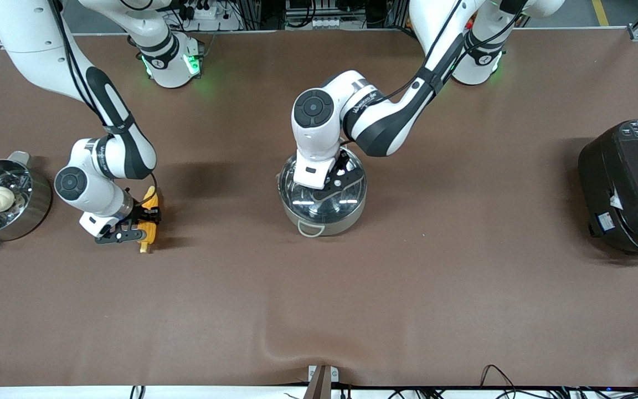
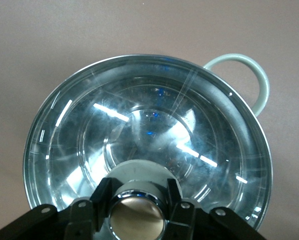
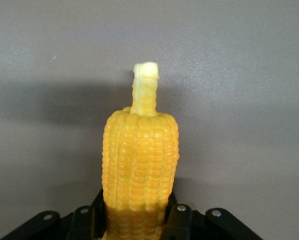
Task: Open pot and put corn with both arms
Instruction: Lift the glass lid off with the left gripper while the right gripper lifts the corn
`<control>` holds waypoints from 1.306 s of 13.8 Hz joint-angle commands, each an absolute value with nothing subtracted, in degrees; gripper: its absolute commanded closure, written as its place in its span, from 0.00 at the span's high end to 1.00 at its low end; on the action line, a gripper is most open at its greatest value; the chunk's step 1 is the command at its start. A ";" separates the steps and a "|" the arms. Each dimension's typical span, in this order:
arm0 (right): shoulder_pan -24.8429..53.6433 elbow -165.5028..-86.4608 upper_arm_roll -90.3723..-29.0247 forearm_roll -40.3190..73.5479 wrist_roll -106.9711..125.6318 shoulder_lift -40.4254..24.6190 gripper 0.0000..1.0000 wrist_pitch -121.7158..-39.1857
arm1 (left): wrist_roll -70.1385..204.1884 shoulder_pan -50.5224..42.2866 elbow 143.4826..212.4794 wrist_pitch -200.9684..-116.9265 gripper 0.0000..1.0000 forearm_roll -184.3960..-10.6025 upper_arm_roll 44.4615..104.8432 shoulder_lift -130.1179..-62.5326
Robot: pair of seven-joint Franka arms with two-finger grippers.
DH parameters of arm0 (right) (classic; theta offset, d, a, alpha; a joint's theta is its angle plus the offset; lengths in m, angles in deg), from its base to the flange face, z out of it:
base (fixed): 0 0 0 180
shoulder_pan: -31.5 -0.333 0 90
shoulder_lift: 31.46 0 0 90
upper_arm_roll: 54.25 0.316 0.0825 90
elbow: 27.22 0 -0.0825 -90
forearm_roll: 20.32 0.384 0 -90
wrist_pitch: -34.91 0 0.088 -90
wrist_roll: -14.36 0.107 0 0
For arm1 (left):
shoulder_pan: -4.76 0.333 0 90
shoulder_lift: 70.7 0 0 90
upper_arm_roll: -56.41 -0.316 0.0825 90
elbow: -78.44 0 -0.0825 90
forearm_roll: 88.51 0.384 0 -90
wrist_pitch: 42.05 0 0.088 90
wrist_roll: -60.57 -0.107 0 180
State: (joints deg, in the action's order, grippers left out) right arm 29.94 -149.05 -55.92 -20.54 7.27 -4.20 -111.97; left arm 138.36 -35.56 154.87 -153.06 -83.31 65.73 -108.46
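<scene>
both grasps made: left gripper [image 2: 137, 210] fingers clamp the pot [image 1: 322, 195] lid knob [image 2: 137, 216] at frame centre; right gripper [image 3: 134, 220] fingers pinch the corn [image 3: 140, 170] at middle-left. next, lift the lid.

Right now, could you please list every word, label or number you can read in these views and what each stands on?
None reads clearly.
Left arm forearm lettering: too blurred.
Rice cooker panel marks and white sticker: too small.
Pot, lid knob, corn: no text.

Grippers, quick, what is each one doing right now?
Left gripper: jaws closed on the lid's knob, lid on the pot.
Right gripper: jaws closed on the corn.
</scene>
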 commanded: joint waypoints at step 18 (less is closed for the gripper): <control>1.90 -117.57 -54.95 -15.48 30.62 -6.41 0.00 -74.16 | 99.72 -5.38 166.68 -146.45 0.00 -82.62 65.99 -92.06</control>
State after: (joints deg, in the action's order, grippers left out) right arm 5.19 -119.34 -54.19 -16.25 30.14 -7.99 -74.76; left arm 104.84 -9.63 162.98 -145.00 -82.85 64.92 -93.73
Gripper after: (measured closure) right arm 0.608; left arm 0.507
